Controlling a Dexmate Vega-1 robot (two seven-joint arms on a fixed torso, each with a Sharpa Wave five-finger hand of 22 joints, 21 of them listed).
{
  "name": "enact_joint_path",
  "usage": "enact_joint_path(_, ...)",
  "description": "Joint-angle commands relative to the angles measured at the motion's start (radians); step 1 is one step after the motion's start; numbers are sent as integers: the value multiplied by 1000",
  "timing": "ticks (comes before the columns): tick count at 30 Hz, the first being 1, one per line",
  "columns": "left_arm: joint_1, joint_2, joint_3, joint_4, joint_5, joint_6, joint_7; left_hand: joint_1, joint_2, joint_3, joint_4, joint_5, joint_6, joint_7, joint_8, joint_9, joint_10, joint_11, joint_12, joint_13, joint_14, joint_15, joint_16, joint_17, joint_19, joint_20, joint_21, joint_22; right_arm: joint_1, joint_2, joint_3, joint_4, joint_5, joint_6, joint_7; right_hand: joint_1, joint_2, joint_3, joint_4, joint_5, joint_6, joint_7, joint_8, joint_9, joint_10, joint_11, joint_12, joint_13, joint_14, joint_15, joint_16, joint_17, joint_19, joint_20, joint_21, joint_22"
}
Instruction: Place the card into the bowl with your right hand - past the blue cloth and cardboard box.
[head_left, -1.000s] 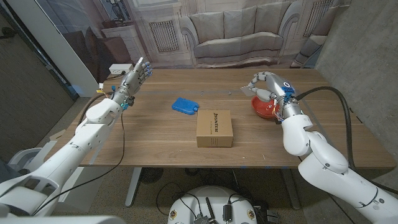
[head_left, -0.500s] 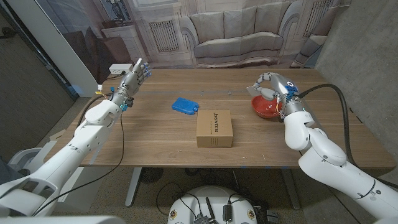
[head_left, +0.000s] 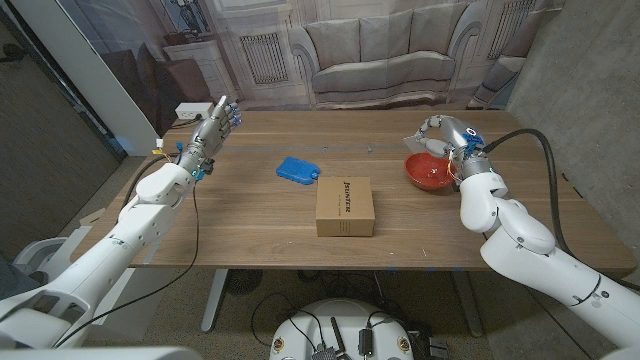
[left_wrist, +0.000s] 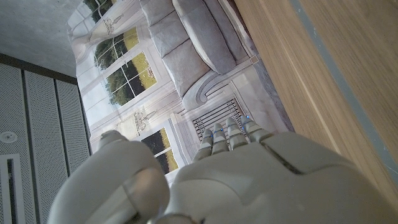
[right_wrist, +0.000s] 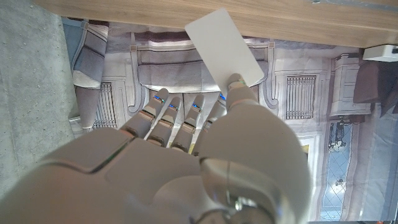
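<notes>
Drifting rightward over the red bowl (head_left: 428, 172), the right hand (head_left: 443, 136) hovers above its far rim, white card (right_wrist: 224, 46) pinched at the fingertips, while the left hand (head_left: 214, 127) stays raised, fingers spread.

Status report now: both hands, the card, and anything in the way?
Right hand holds card above red bowl. Left hand open, raised. Blue cloth and box are well aside.
</notes>
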Motion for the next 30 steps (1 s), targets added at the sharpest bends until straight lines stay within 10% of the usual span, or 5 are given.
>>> enact_joint_path(1, 5, 8, -4, -9, 1, 9, 8, 7, 0, -8, 0, -2, -4, 1, 3, 4, -1, -3, 1, 6, -10, 1, 4, 4, -13, -54, 1, 3, 56, -12, -24, 44, 51, -41, 4, 1, 8, -1, 4, -4, 4, 0, 8, 1, 7, -3, -1, 2, 9, -100, -2, 3, 11, -86, -1, 3)
enact_joint_path(30, 45, 16, -21, -34, -10, 11, 30, 9, 1, -10, 0, -3, -6, -2, 2, 4, -1, -5, 2, 6, -10, 0, 5, 4, -15, -52, 2, 3, 141, -9, -73, 138, 178, -61, -42, 4, 8, 0, 1, -3, 3, -2, 7, -5, 12, -5, -1, 4, 20, -102, 1, 4, 15, -82, -1, 4)
